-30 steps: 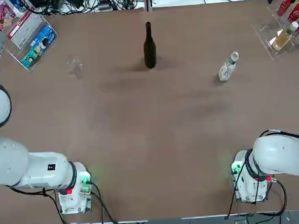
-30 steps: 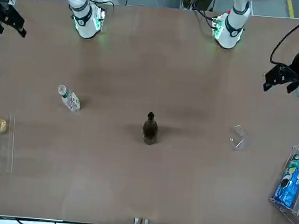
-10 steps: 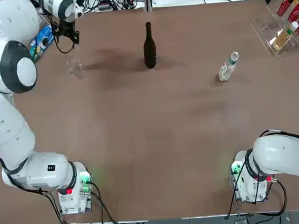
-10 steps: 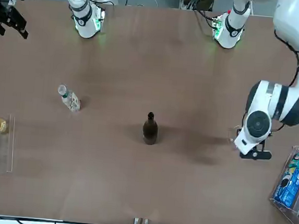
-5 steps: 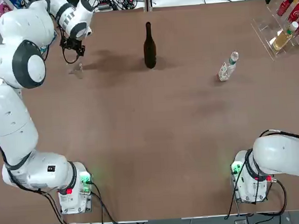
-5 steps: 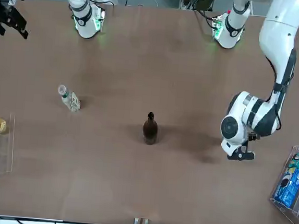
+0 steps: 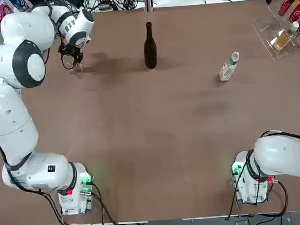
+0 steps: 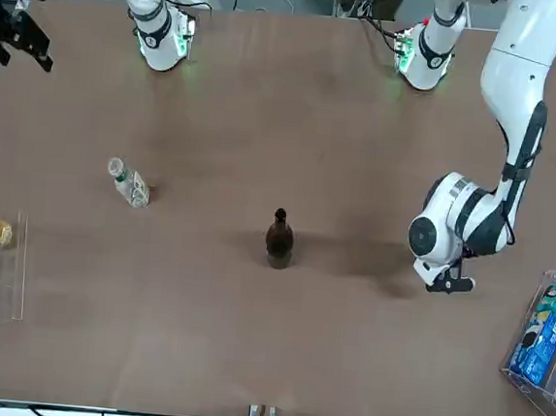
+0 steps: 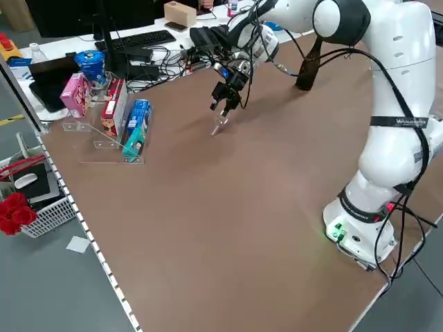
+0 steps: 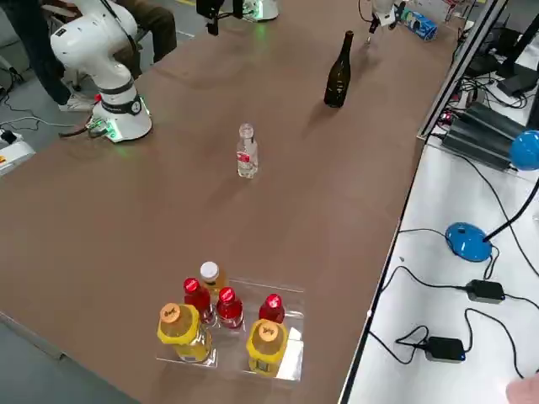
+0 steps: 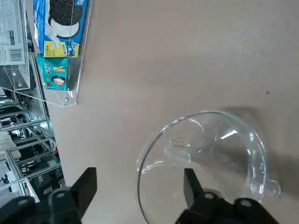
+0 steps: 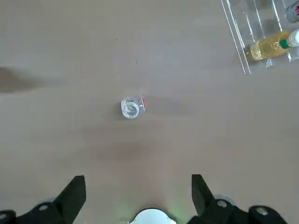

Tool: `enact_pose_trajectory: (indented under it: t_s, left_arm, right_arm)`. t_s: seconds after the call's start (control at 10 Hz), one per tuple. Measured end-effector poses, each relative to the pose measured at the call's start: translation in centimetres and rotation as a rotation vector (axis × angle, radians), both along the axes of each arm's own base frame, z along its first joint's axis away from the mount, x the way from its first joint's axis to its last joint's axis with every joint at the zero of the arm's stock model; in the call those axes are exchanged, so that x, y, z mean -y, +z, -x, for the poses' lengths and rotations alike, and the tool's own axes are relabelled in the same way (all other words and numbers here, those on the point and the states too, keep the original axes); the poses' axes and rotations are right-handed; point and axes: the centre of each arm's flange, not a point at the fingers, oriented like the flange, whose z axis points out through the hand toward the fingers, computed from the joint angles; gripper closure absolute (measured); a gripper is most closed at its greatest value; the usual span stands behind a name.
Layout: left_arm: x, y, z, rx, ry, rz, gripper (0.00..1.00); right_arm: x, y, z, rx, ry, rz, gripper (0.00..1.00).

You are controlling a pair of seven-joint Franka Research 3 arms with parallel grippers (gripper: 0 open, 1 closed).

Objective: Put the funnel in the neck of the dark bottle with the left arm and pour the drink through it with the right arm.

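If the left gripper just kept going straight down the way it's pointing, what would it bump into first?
Most likely the small clear see-through funnel. The left gripper points down with open fingers astride the funnel's near rim, so one finger may strike it before the brown table, though depth is hard to judge.

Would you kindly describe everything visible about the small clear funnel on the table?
The small clear see-through funnel looks like thin plastic, with a wide round cone mouth, a small tab on its rim and a narrow stem inside. It rests mouth-up on the brown table, near the far left corner by the clear snack rack. The left gripper hovers just above, open fingers straddling one side of the rim; contact cannot be confirmed.
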Motion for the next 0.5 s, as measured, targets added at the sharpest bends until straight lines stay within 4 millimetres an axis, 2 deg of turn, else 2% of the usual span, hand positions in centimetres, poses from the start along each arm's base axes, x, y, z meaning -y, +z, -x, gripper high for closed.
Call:
enact_pose_trajectory:
  t_s: [0.3,0.5]
  left_arm:
    - [0.34,0.21,-0.01,0.003,-0.006,0.001,0.24]
    - [0.5,0.33,-0.02,0.005,-0.009,0.001,0.46]
  right_arm:
    - [0.0,0.0,-0.01,0.001,0.0,0.0,0.0]
    - [0.02,-0.38,-0.04,-0.006,0.0,0.0,0.0]
